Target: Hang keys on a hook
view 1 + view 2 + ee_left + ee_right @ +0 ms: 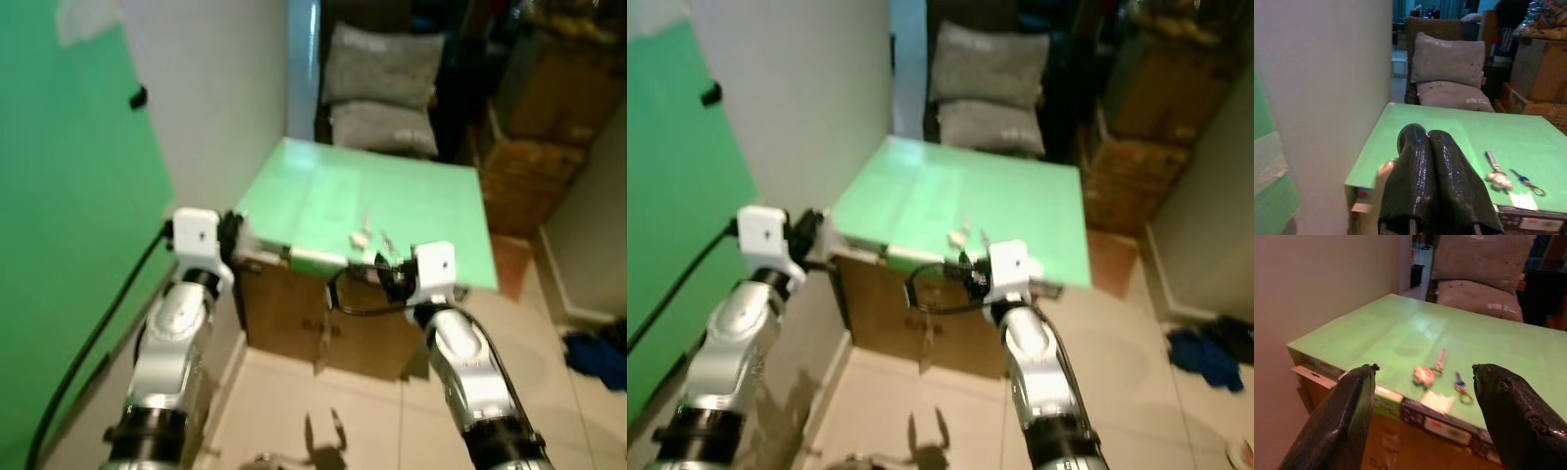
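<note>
Keys (1441,372) flat near the green tabletop (1400,333) front edge, lower centre of frame; right tool (1422,426) spread wide short of them, left tool (1432,181) pressed together: risk of nudging keys off edge.

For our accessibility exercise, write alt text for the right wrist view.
The right gripper, fingers wide open, points at a set of keys with a small charm lying near the front edge of a green tabletop; two grey cushions sit behind it.

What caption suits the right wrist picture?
Open right gripper approaching keys lying near the green tabletop's edge.
</note>
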Robot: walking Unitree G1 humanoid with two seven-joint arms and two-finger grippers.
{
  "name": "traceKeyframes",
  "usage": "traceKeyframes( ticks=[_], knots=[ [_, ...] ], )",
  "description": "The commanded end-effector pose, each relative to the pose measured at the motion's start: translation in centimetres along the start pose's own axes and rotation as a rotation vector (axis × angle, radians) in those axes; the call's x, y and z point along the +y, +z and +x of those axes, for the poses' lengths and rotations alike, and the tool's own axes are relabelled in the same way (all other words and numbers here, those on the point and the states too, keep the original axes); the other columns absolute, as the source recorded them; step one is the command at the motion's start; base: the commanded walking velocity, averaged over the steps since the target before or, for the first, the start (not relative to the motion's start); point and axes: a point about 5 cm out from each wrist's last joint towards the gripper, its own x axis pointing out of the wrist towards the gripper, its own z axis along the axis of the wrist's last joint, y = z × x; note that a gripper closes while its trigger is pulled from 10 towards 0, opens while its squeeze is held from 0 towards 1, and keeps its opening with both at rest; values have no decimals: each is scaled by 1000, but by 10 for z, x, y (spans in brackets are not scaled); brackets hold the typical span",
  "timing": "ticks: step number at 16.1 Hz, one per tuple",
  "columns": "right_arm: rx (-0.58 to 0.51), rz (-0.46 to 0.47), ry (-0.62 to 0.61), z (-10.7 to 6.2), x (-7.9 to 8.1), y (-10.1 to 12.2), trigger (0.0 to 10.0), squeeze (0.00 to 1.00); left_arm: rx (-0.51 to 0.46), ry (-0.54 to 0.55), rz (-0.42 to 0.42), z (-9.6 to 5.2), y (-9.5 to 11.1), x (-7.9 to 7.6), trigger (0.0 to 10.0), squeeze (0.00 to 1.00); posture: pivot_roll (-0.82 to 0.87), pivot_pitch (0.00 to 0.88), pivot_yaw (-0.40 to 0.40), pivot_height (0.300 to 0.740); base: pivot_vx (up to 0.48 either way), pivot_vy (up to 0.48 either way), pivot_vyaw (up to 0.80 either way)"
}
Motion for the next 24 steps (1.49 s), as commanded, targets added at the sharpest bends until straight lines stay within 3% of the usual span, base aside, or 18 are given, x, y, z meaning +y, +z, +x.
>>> traceKeyframes(
  ticks=[1, 5, 8, 10, 11, 16, 21, 24],
  knots=[
    [-4, -2, -8, 0, -5, 0, 10000, 129, -26, -37, 3, 0, 5, -9, 10000, 0, 60, 0, 8, 740, 0, -480, 0],
    [0, 0, 6, 0, -2, -2, 10000, 145, -40, -67, -6, -2, 7, -14, 10000, 0, 64, 0, 10, 740, 0, -480, 0],
    [2, -2, 6, 0, -1, -2, 10000, 153, -23, -32, -14, -1, 4, -9, 10000, 0, 63, 0, 12, 740, 0, 0, 0],
    [19, 9, -41, 2, -7, -4, 10000, 35, 1, -11, 8, -1, 0, -5, 10000, 0, 61, 0, 12, 740, 0, 0, 253],
    [7, 17, -46, 2, -8, -2, 10000, 24, 5, -10, 9, -1, 0, -5, 10000, 0, 58, 0, 13, 740, 0, 0, 0],
    [-13, -6, -20, 2, -5, 0, 10000, 129, 88, 7, 54, -1, -15, -7, 10000, 0, 50, 0, 6, 740, 0, 0, 594],
    [5, 87, -83, -1, -14, -4, 10000, 165, 153, 97, -3, -12, -31, 9, 10000, 0, 68, 0, -21, 740, 0, 0, 668],
    [11, 87, -67, -2, -12, -6, 10000, 188, 173, 126, 41, -15, -36, 8, 10000, 0, 75, 5, -31, 740, 0, 0, 663]
  ],
)
